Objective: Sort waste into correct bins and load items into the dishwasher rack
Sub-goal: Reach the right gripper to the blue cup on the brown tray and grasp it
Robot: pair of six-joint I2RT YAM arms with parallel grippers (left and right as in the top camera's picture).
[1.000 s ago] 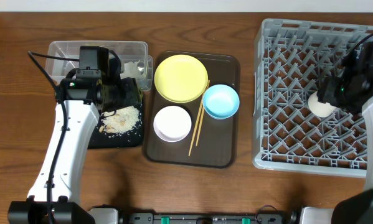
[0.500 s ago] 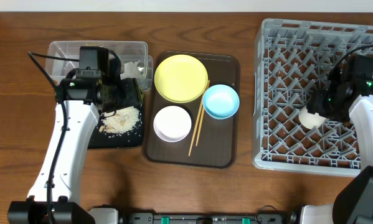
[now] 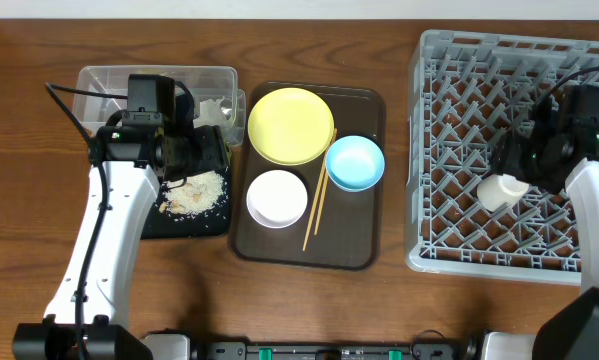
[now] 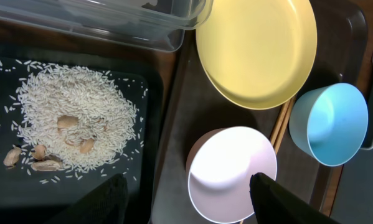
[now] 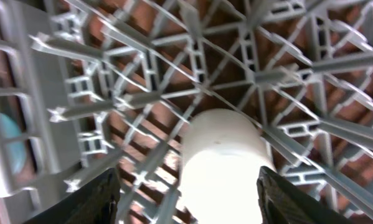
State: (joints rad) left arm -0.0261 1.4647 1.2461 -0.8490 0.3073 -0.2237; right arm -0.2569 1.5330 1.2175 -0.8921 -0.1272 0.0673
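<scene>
The white cup (image 3: 499, 191) lies tilted among the pegs of the grey dishwasher rack (image 3: 449, 60). My right gripper (image 3: 527, 165) is just above it and open. In the right wrist view the cup (image 5: 223, 149) sits between the spread fingers (image 5: 93, 199) of the gripper (image 5: 195, 200), apart from both. My left gripper (image 3: 197, 152) hovers open and empty over the black tray (image 3: 179, 222) holding rice scraps (image 3: 194, 192). In the left wrist view the gripper (image 4: 186, 202) spans the tray edge and the white bowl (image 4: 233, 171). A tissue (image 3: 211, 108) lies in the clear tub (image 3: 99, 75). The wrapper does not show.
The dark-brown serving tray (image 3: 364, 250) holds the yellow plate (image 3: 290, 125), light-blue bowl (image 3: 355, 163), white bowl (image 3: 277, 197) and chopsticks (image 3: 317, 200). The tub and black tray sit to its left, the rack to its right.
My right gripper brought the cup down and toward the front of the rack, then opened; the cup now rests on the pegs. The left arm has not moved.
</scene>
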